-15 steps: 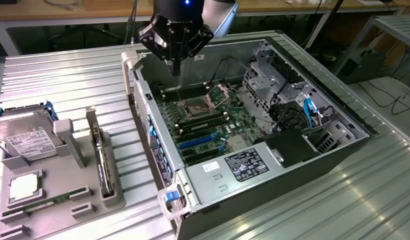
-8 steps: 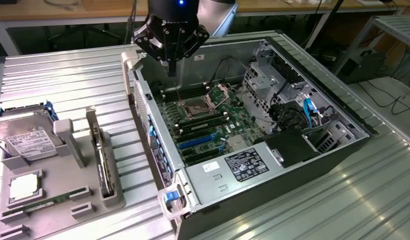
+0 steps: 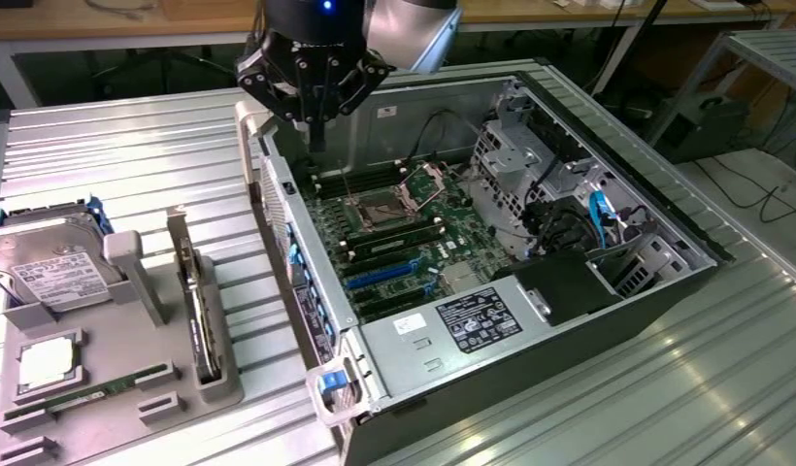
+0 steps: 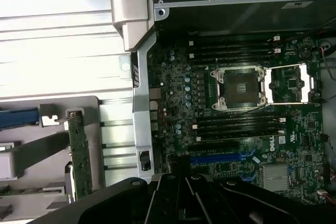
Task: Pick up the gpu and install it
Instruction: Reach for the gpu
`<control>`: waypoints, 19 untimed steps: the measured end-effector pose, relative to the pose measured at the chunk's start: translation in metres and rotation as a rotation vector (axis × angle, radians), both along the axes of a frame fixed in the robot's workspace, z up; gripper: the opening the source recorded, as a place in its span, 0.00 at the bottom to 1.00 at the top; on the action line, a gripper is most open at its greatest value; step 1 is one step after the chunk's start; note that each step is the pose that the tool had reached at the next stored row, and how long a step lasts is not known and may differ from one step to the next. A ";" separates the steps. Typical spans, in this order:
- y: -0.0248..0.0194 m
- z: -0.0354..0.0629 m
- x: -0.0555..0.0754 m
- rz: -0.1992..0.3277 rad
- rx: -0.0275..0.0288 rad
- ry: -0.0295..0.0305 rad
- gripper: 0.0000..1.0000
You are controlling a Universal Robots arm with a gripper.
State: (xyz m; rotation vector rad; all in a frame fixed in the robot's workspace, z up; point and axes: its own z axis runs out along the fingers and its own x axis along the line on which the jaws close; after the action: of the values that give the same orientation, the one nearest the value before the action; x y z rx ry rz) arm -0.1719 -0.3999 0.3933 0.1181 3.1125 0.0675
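The gpu (image 3: 191, 291) stands on its edge in a slot of the grey holder tray (image 3: 158, 340), at the exterior view's left, beside the open computer case (image 3: 657, 223). In the wrist view the gpu (image 4: 80, 156) appears as a thin green board with a silver bracket at one end. My gripper (image 3: 317, 141) hangs over the case's back left corner, above the motherboard (image 3: 417, 248) and away from the gpu. Its dark fingers (image 4: 181, 182) look shut with nothing between them. Blue expansion slots (image 3: 385, 277) lie bare on the motherboard.
The tray also holds a silver hard drive (image 3: 55, 272), a processor chip (image 3: 46, 361) and a narrow green memory stick (image 3: 81, 396). Inside the case are an open CPU socket (image 4: 239, 88), a drive cage (image 3: 534, 165) and a power supply (image 3: 482, 320). Ribbed metal tabletop surrounds everything.
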 end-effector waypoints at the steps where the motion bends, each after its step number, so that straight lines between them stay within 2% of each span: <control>1: 0.0000 0.0000 -0.001 0.000 0.0000 0.0000 0.11; 19: -0.0020 0.0000 -0.032 0.000 0.0001 0.0000 0.11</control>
State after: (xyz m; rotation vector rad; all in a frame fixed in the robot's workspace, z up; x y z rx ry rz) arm -0.2041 -0.4020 0.3933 0.1179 3.1125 0.0676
